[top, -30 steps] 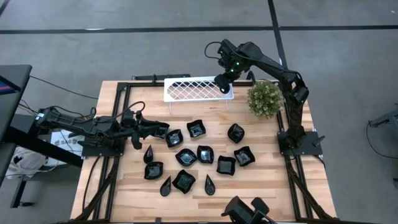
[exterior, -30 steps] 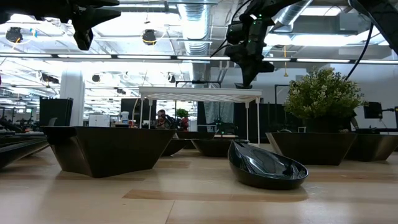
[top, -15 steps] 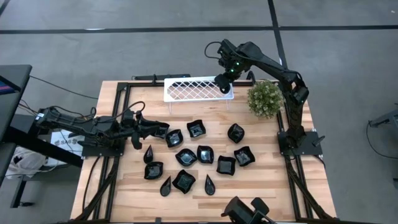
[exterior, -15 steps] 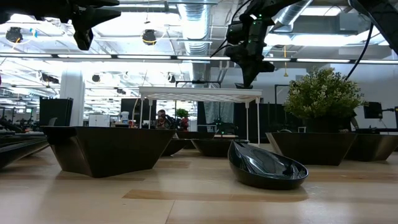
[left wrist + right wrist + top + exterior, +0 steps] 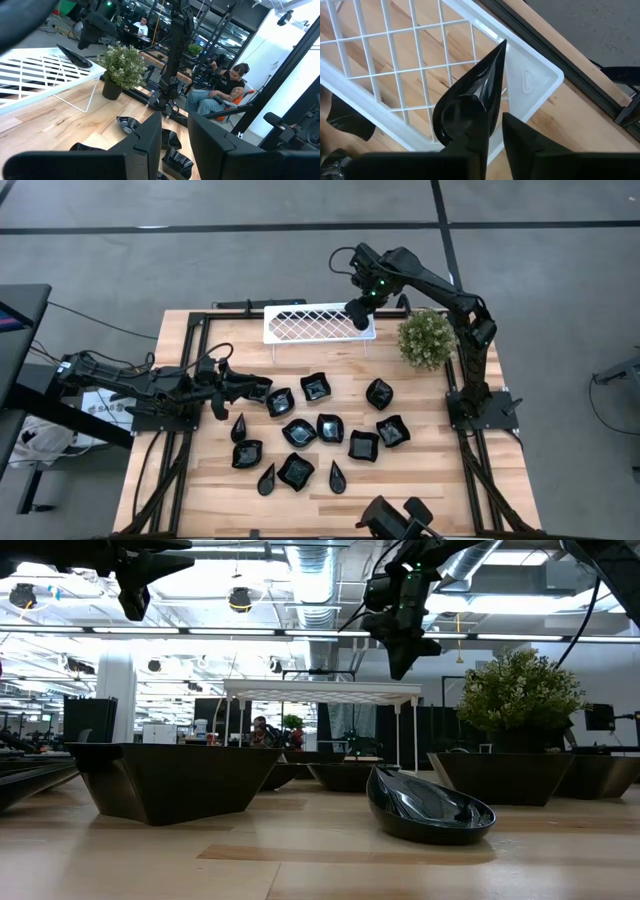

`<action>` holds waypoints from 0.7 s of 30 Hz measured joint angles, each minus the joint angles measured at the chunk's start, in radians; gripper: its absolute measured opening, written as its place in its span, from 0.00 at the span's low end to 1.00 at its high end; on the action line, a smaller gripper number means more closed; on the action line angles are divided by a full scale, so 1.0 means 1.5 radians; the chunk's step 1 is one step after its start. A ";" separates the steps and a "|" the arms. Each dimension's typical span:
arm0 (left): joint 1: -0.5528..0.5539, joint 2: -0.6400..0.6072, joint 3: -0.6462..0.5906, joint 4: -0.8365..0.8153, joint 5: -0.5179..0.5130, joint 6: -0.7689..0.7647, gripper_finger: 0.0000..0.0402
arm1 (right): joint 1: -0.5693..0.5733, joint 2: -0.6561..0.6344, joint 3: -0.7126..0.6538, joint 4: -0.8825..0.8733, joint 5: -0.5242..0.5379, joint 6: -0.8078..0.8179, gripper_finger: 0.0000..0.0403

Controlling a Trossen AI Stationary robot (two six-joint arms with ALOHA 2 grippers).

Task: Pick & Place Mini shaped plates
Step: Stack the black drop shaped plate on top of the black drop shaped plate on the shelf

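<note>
A glossy black teardrop-shaped plate (image 5: 465, 105) lies on the right end of the white lattice tray (image 5: 310, 325), its pointed tip toward the tray's corner. My right gripper (image 5: 495, 145) points down over it with its fingers a narrow gap apart on either side of the plate's rim. Several more black mini plates (image 5: 328, 427), squarish and teardrop-shaped, rest on their bases on the wooden table. At the table's left my left gripper (image 5: 265, 390) hangs level and open, with nothing between its fingers (image 5: 145, 150). My right gripper comes from above, pointing steeply down, with one finger (image 5: 470, 150) inside the teardrop plate's rim (image 5: 491, 127) near its round end and the other outside. I cannot tell whether the fingers touch the rim. The plate lies on the tray's lattice.
A green bushy plant (image 5: 427, 338) in a pot stands right of the tray. The tray stands on thin legs (image 5: 398, 735) above the table. A black frame (image 5: 215, 315) runs round the table's edges. A person (image 5: 225, 92) sits beyond the table.
</note>
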 joint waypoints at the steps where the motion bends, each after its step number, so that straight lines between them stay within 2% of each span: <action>1: 0.000 0.000 0.000 0.000 0.000 0.000 0.24 | 0.000 0.000 0.000 0.002 0.000 0.000 0.13; 8: 0.000 0.000 0.000 0.000 0.000 0.000 0.24 | 0.007 -0.003 0.000 -0.002 0.004 0.000 0.11; 21: 0.000 0.000 0.000 0.000 0.061 -0.025 0.24 | 0.117 -0.114 0.001 0.105 0.111 0.012 0.10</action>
